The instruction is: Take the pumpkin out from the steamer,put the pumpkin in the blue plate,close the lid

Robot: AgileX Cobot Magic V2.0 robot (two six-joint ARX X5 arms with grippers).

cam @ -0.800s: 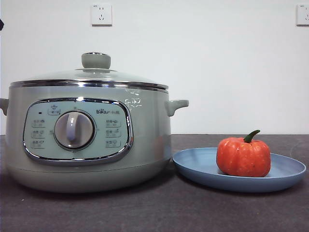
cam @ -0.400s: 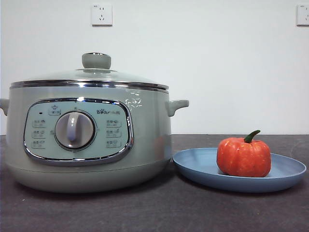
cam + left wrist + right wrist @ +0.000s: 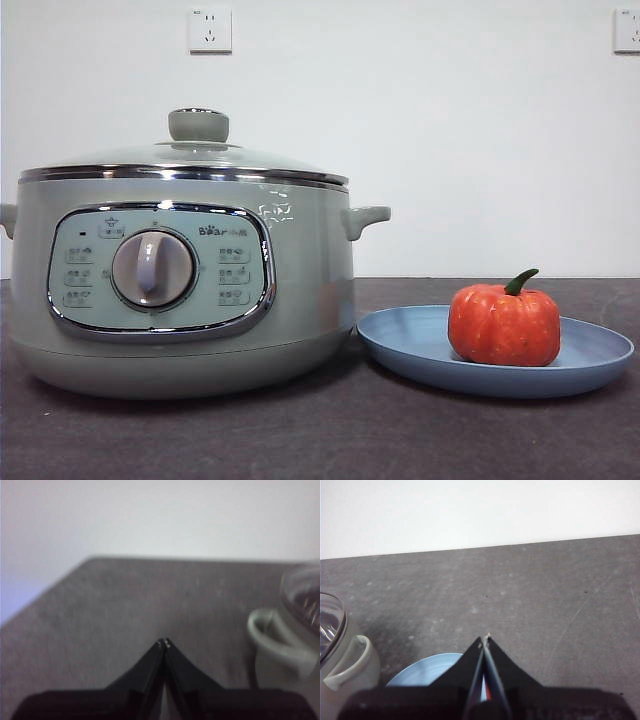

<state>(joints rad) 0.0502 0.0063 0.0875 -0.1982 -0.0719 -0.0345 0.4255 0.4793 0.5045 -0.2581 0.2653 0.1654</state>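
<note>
The orange-red pumpkin [image 3: 504,324] with a green stem sits on the blue plate [image 3: 400,345] at the right of the table. The sage-green steamer [image 3: 180,290] stands at the left with the glass lid [image 3: 185,160] shut on it, knob on top. My left gripper [image 3: 163,642] is shut and empty, held above the table beside the steamer's side handle [image 3: 272,642]. My right gripper [image 3: 485,639] is shut and empty, held up in front of the blue plate [image 3: 427,672], near the steamer's other handle [image 3: 350,665]. Neither gripper shows in the front view.
The dark grey table [image 3: 320,440] runs to a white wall with two power sockets [image 3: 210,30]. The table's far edge shows in both wrist views.
</note>
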